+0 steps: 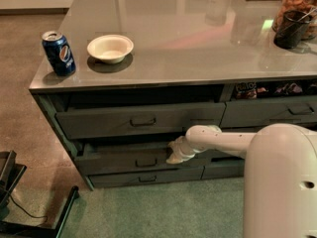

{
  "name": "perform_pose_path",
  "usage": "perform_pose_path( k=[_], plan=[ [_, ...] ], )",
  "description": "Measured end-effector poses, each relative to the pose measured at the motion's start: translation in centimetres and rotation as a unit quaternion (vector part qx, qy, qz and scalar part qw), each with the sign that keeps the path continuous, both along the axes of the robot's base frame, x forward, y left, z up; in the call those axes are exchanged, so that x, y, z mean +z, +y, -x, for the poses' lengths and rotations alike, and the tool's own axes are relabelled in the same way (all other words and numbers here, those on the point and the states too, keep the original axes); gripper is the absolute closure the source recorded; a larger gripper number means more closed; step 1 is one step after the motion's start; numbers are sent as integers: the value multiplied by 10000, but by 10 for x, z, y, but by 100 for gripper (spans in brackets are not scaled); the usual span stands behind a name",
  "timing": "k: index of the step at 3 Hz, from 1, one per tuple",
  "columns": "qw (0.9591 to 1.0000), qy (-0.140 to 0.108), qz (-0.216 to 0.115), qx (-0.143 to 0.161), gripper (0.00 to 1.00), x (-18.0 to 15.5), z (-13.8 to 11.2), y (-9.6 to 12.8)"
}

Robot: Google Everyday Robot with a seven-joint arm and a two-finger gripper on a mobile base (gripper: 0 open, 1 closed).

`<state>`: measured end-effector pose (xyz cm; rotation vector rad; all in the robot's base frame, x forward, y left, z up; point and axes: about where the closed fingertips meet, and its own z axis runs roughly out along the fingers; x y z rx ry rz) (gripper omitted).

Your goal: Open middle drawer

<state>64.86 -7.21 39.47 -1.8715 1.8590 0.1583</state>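
Note:
The middle drawer (119, 161) is a wide dark grey-green front in the left stack of the cabinet, with a small dark pull handle (146, 162) at its centre. It stands a little out from the cabinet, with a dark gap above its top edge. My gripper (176, 153) is at the end of the white arm (223, 140), which reaches in from the right. It sits against the upper right part of this drawer front, right of the handle.
The taller top drawer (141, 120) above also stands slightly out. The slim bottom drawer (147, 177) is below. On the grey countertop (198, 48) are a blue Pepsi can (58, 52), a white bowl (110, 48) and a dark cup (291, 29). Black equipment (10, 182) stands on the floor at left.

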Motion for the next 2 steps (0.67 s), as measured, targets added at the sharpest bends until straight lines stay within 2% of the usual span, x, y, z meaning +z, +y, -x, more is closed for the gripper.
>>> perform_pose_path(
  k=[1,2],
  plan=[
    [10000,0,0,0,100,0,0,0],
    [10000,1,0,0,100,0,0,0]
  ],
)
